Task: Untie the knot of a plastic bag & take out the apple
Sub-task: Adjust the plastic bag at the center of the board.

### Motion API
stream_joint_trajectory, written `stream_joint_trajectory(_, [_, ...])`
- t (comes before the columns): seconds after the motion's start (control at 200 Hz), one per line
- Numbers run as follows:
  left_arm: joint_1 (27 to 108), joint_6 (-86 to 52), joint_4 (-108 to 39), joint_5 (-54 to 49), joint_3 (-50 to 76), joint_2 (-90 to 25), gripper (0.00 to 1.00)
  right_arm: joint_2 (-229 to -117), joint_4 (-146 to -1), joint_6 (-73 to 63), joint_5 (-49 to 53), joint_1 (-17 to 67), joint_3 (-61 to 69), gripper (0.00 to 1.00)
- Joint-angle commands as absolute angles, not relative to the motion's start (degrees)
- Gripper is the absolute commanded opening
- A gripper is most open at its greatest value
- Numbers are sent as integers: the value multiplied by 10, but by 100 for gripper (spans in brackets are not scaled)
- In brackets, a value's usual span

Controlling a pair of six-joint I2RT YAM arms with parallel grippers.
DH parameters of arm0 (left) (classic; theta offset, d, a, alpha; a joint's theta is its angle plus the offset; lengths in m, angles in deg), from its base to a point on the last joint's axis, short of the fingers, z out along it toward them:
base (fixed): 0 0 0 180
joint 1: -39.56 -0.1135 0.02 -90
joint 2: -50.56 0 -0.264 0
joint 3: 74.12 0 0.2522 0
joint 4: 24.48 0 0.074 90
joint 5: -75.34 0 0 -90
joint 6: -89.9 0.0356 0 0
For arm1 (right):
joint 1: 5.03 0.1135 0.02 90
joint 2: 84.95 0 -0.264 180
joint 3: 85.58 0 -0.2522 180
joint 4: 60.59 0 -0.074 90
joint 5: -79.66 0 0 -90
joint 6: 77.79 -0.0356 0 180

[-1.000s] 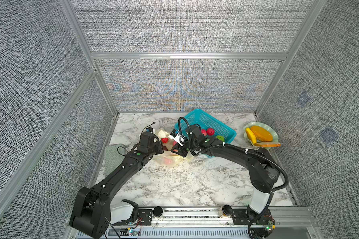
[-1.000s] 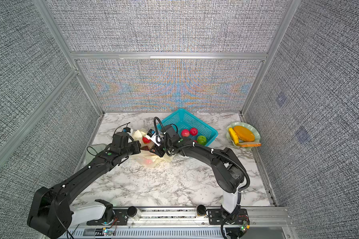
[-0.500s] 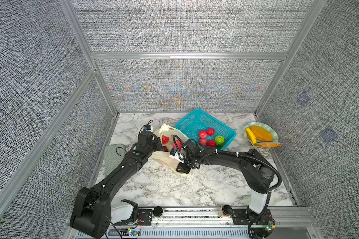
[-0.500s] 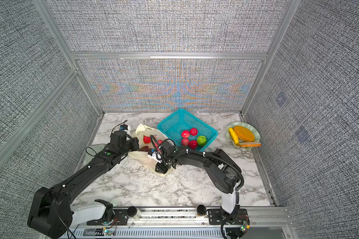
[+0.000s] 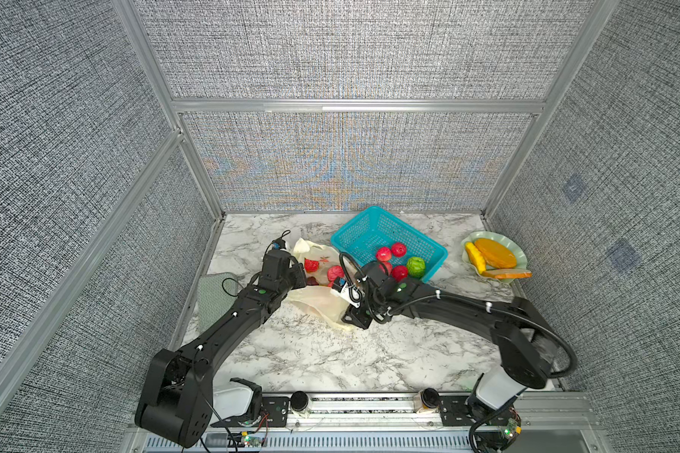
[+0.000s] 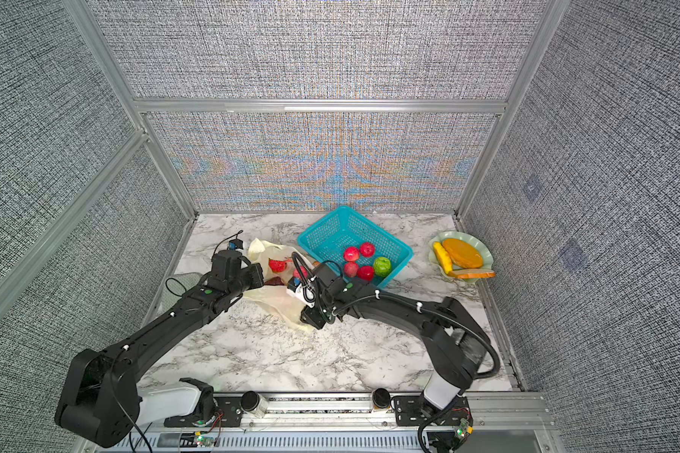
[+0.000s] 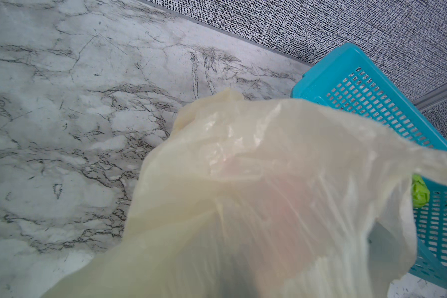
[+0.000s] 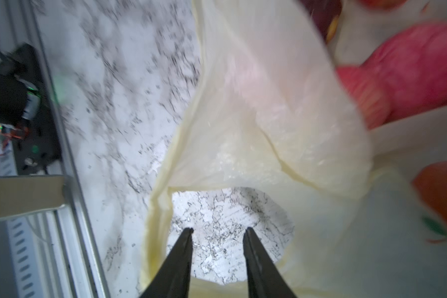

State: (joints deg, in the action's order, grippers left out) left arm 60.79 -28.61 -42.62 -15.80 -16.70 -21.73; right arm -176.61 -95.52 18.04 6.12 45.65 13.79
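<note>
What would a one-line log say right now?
left gripper: shut on plastic bag | right gripper: open, tips over handle loop | red apple: in bag

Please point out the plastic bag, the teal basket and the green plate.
plastic bag [image 5: 319, 304]: in a top view, on its pale flat sheet.
teal basket [image 5: 370, 235]: in a top view, on its bare mesh floor.
green plate [image 5: 521, 255]: in a top view, on its bare rim.

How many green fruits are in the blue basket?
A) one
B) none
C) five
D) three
A: both top views show just one green fruit in the basket, lying beside several red fruits.
</note>
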Motion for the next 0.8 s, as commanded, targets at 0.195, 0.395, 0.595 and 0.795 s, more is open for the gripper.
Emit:
stream_joint_trajectory(0.195, [607, -285, -421, -184, -174, -207, 0, -1799, -965, 199, 114, 426, 11, 42])
stream_joint_trajectory(0.395, [606, -281, -418, -188, -171, -217, 0, -2004, -1016, 191, 57, 418, -157, 42])
stream_joint_trajectory(0.595, [606, -279, -421, -188, -171, -221, 0, -2058, -976, 131, -122, 417, -188, 55])
stream_joint_trajectory(0.795, [606, -278, -423, -188, -172, -224, 0, -2091, -985, 110, -194, 411, -212, 62])
